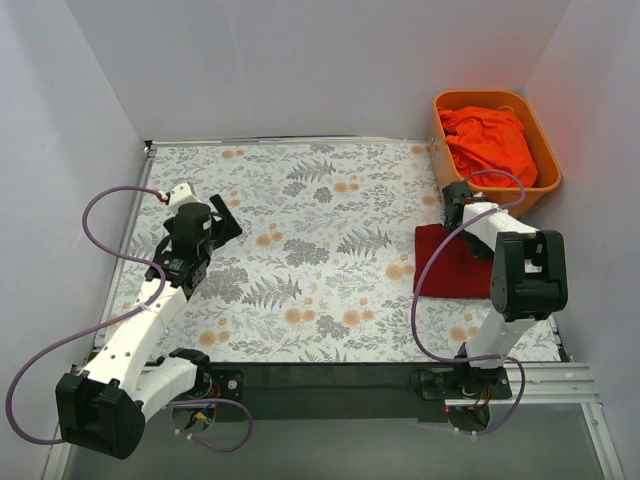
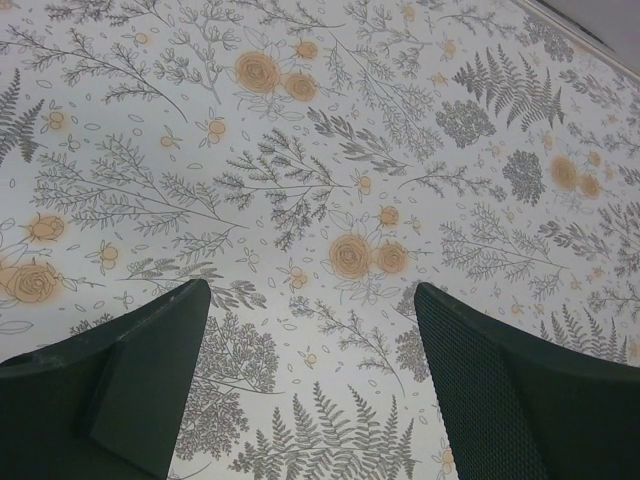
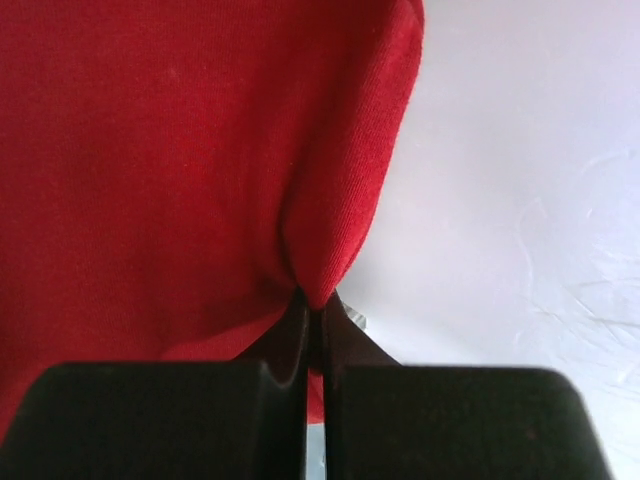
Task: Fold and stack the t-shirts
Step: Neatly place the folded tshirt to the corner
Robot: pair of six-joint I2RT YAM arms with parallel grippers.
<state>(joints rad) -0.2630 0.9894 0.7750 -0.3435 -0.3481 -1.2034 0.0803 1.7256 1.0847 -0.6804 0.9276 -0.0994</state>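
The dark crimson t-shirt point(image 1: 440, 262) lay on the right side of the bench point(image 1: 320, 250), a compact bundle partly hidden under the right arm. The right gripper point(image 1: 457, 196) sat over the right part of the bundle, near of the orange tub point(image 1: 545, 160). In the wrist view this gripper point(image 3: 312, 300) was closed tight on a small pucker of the crimson cloth point(image 3: 150, 150), close to one of its edges, with the fabric fanning out from the pinch in soft creases.

The shirt looked light, limp and not slippery. It would probably sag and drape from any single held point, so a hem or corner would be the sensible place to grip it, ideally two corners at once to keep a fold square. One pinch alone risked dragging the bundle out of shape.

The bright orange-red t-shirt point(image 1: 490, 140) sat crumpled inside the tub at the far right, apart from both grippers.

The left gripper point(image 1: 222, 216) hung over the left of the bench, well apart from both shirts. It point(image 2: 310, 290) stood wide open and held nothing, with only the flowered bench surface beneath it.
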